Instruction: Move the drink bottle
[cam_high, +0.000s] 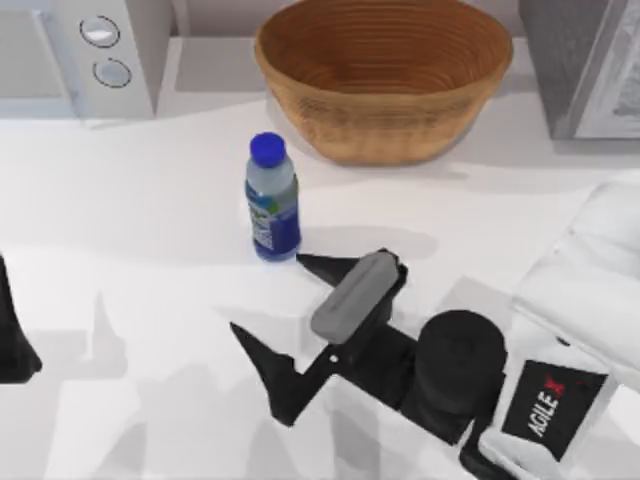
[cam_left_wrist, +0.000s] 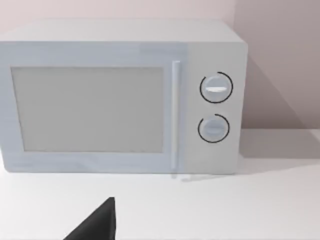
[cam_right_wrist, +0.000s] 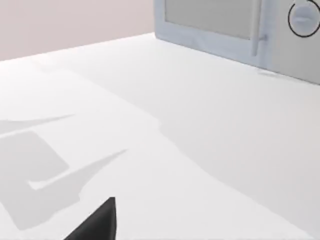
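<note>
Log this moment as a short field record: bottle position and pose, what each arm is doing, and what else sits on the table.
bottle: drink bottle upright on the table, cap on, in front of the wicker bowl, apart from it
right hand: right hand low over the table just in front of the bottle, open, one fingertip near the bottle's base, nothing held
left hand: left hand at the table's left edge, facing the microwave
task state: bottle not yet gripped
</note>
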